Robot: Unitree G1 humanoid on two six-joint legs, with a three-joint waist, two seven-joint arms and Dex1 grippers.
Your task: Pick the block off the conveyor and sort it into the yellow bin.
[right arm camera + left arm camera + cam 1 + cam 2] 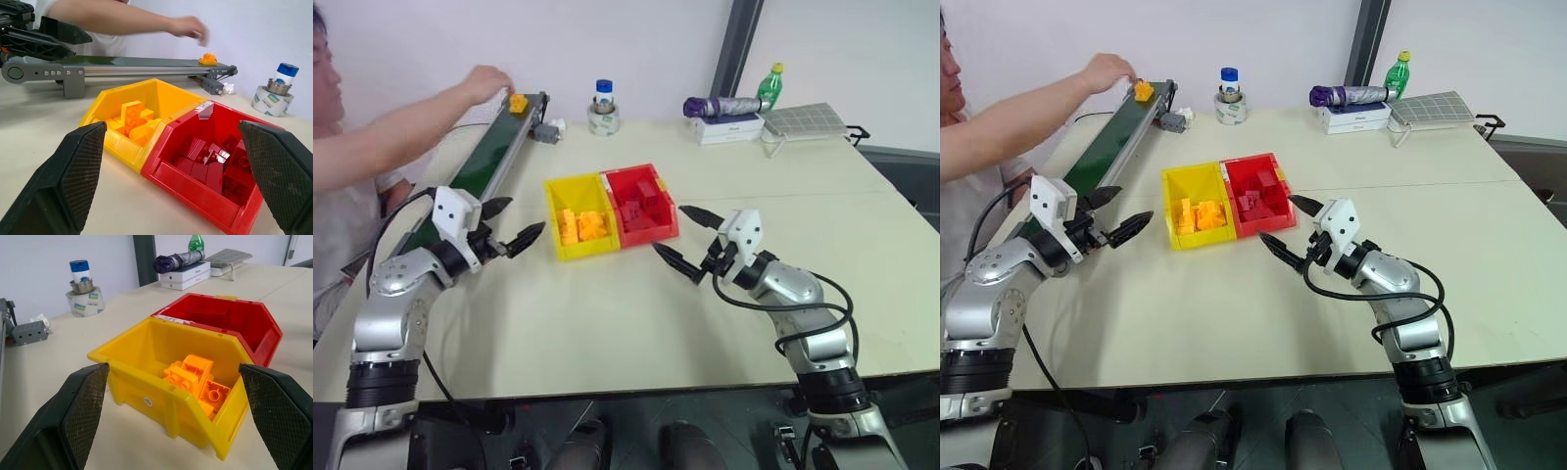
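Observation:
The yellow-orange block (pixel 518 103) lies at the far end of the green-belted conveyor (pixel 489 162), right by a person's hand (pixel 487 83). The yellow bin (pixel 574 182) stands mid-table with several yellow-orange bricks inside. My left gripper (pixel 527 215) hovers open just left of the bin, pointing at it, with nothing between its fingers. In the left wrist view the bin's wall (pixel 146 382) sits between the spread fingers. My right gripper (pixel 669 227) hangs open and empty to the right of the joined trays. Its wrist view looks across them to the conveyor (pixel 146 60) and the block (pixel 208 58).
A red bin (pixel 641 201) of dark red bricks is joined to the yellow bin's right side. At the back stand a tape roll with a jar (pixel 603 116), an umbrella on white boxes (pixel 720 106), a green bottle (pixel 770 86) and a grey pad (pixel 803 119). A person (pixel 372 137) sits at the left.

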